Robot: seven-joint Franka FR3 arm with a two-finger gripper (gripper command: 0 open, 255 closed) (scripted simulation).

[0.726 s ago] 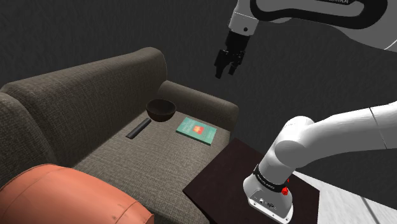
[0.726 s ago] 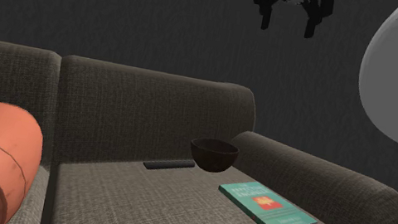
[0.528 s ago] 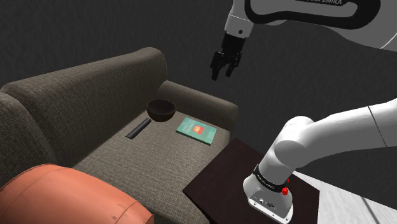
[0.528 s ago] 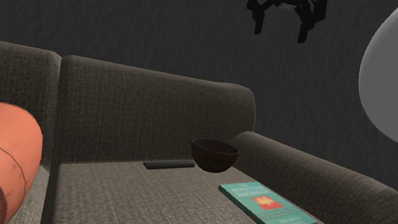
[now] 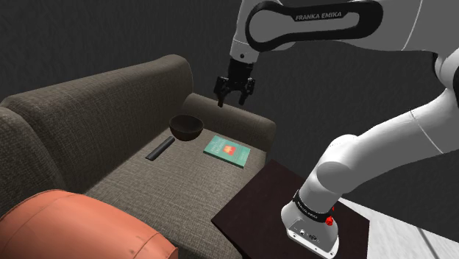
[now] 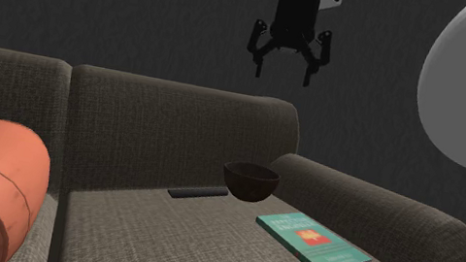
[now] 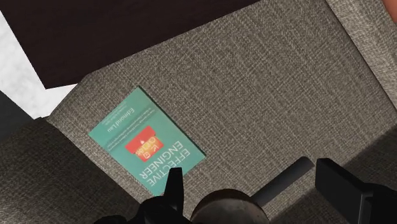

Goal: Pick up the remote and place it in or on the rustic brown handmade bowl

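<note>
Resting on woven sofa (image 5: 169, 193): slim remote (image 5: 159, 149)

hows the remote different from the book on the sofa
The remote is a slim dark bar; the book is a broad teal slab with a red patch on its cover. The remote lies on the shoulder view's left of the bowl, the book on its right. Both lie flat on the sofa seat.

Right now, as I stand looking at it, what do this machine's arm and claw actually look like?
The arm is built of rounded white shells with dark joints. A dark band on its upper link reads FRANKA EMIKA in white letters. The gripper is all black and two-fingered. The white base carries a small red button.
</note>
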